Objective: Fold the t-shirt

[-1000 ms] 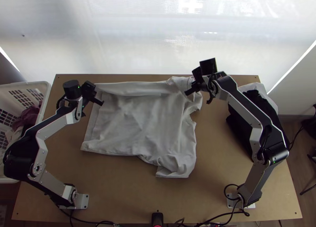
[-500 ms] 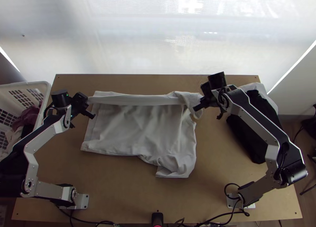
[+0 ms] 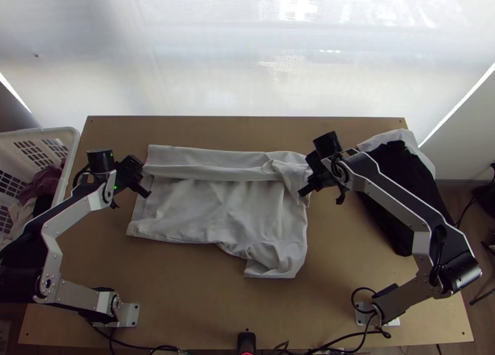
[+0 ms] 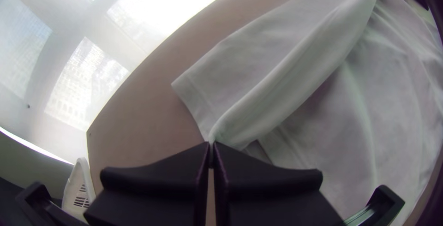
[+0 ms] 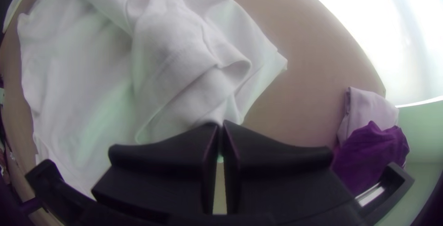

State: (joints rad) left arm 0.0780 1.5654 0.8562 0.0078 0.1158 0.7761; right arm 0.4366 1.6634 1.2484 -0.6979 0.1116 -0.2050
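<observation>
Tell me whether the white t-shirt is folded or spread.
Partly folded: the t-shirt lies mostly spread, but a raised fold runs along its far side between the left gripper and right gripper, both shut on cloth.

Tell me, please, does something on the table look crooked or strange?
Yes, slightly. The t-shirt lies unevenly: what looks like its near sleeve sticks out toward the near edge of the table, and the cloth is bunched at the right gripper. Probably it is simply half folded; I see no damage.
</observation>
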